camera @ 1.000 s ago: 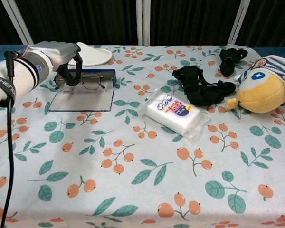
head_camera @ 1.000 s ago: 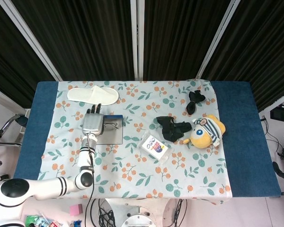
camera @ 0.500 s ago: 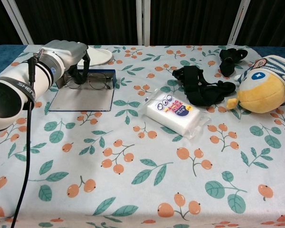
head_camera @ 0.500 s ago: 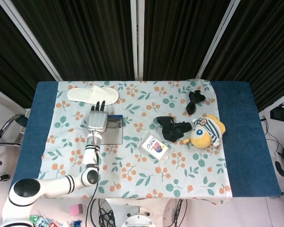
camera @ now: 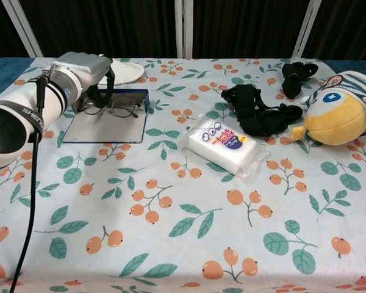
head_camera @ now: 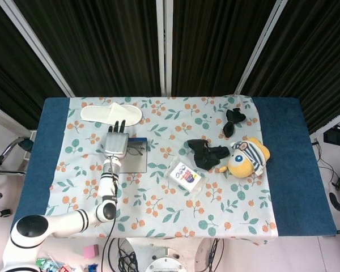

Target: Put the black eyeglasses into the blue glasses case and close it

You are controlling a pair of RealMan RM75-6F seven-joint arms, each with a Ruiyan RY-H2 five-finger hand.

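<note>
At the far left of the worktop [camera: 171,244], we see the left hand [camera: 85,70] poised over the open blue glasses case [camera: 107,122], its dark fingers [camera: 107,82] curled down around the black eyeglasses [camera: 121,108]. The glasses sit tilted at the case's far edge, against its raised lid; we cannot tell whether the fingers actually pinch the frame or only touch it. From the head view, the hand [head_camera: 117,145] covers the case's left far corner, with the glasses [head_camera: 137,149] showing just to its right. A white slipper [head_camera: 111,114] lies beyond the case. To the right lie a white packet [camera: 222,143], black straps [camera: 256,113] and a yellow plush toy [camera: 335,113]. The right hand is out of sight.
</note>
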